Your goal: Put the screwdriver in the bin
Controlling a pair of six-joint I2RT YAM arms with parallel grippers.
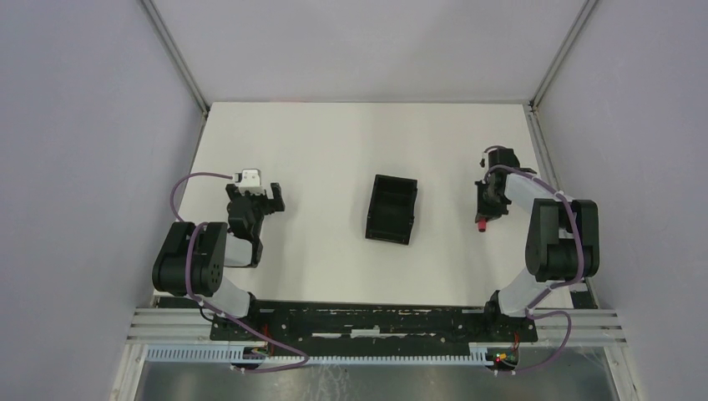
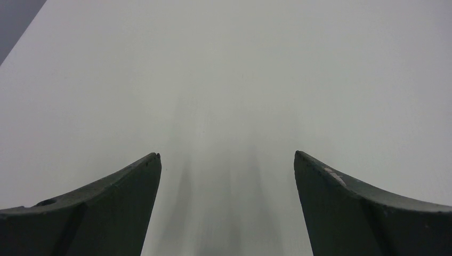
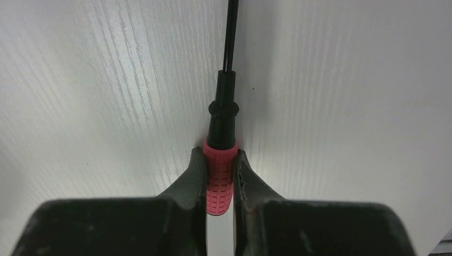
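- On the right side of the bench, one screwdriver sits between the two fingers of the right end effector.
- Both fingers press against the sides of its red handle, so this end effector is pinching the screwdriver.
- From the wrist view, the black collar and thin black shaft run straight ahead, away from the fingers, along the white surface.
- I cannot tell whether the tool rests on the bench or is just off it.
- From above, only the red butt of the screwdriver shows, under the right end effector, pointing toward the near edge.
- One bin, black and open-topped, stands near the middle of the bench, well apart from the screwdriver and to its left; nothing shows inside it.
- Two arms are in view, one at each side.
- At the left side, the left end effector holds nothing.
- Its wrist view shows the two fingers of the left end effector spread wide, with only bare bench between them.
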